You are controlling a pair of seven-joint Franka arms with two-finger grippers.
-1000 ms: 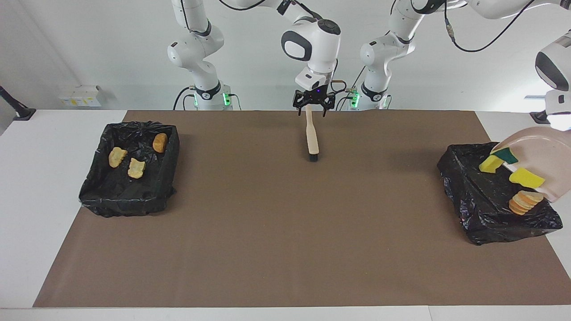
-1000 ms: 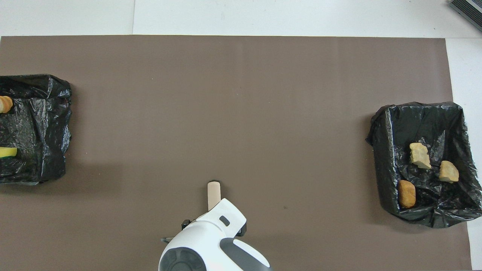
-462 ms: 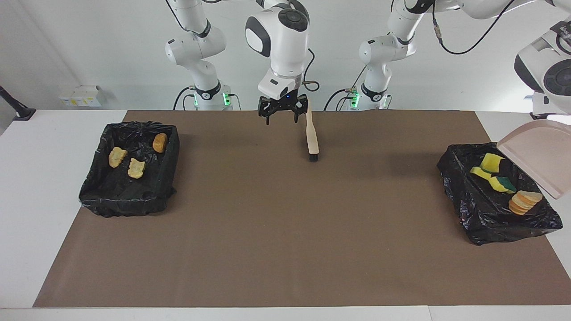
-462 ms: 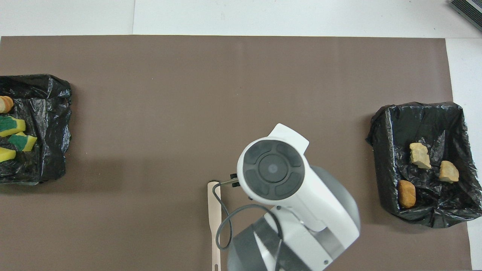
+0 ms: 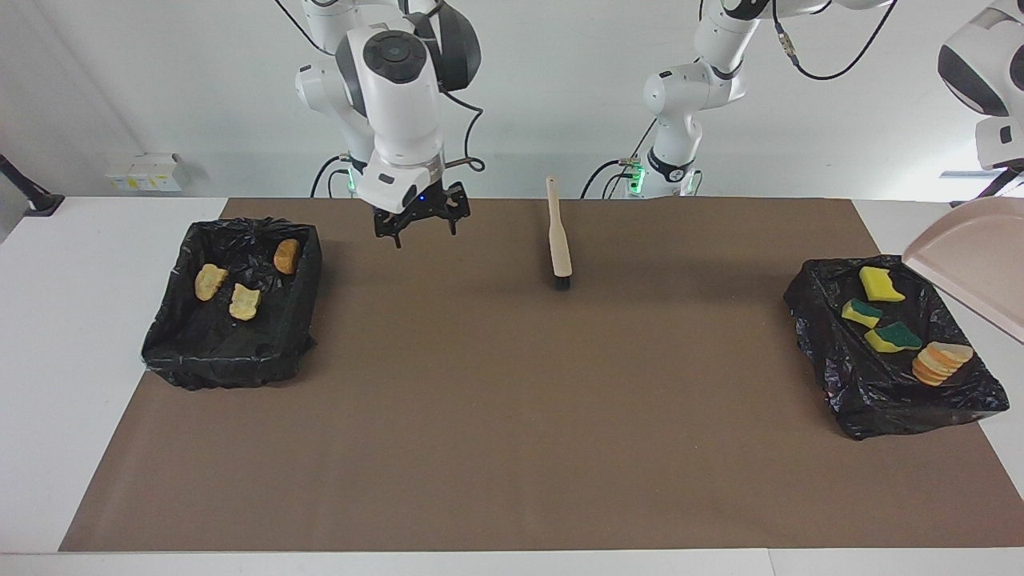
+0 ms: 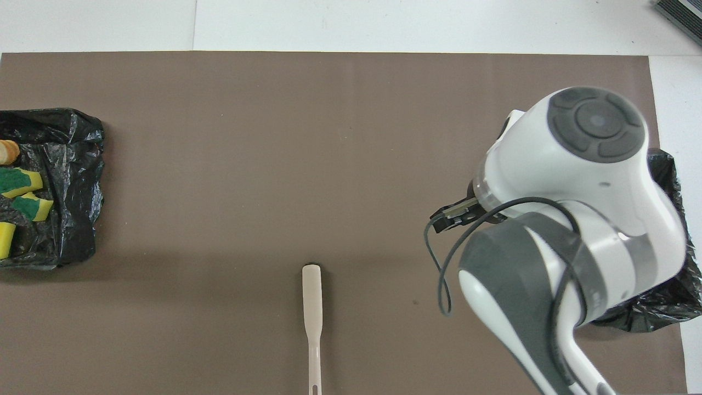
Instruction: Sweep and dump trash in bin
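A brown mat point(image 5: 512, 416) covers the table, with a beige brush point(image 5: 559, 236) lying flat near its robot-side edge, bristles pointing away from the robots. Toward the right arm's end from the brush, the right gripper point(image 5: 424, 232) hangs in the air over bare mat, its fingers spread wide and holding nothing. The left gripper lies outside both views; it is closed, and the pale dustpan point(image 5: 972, 260) hangs tilted under the left arm, so it appears to be held there. The pan is toward the left arm's end from the brush, over the table edge. Two bins lined with black bags sit well apart from the brush, one at each end of the mat. All the trash is inside them. The bin at the right arm's end point(image 5: 172, 352) holds three tan lumps point(image 5: 210, 282). The bin at the left arm's end point(image 5: 816, 320) holds three yellow-green sponge pieces point(image 5: 880, 284) and an orange-cream striped chunk point(image 5: 942, 362), which lies farther from the robots than the sponges.
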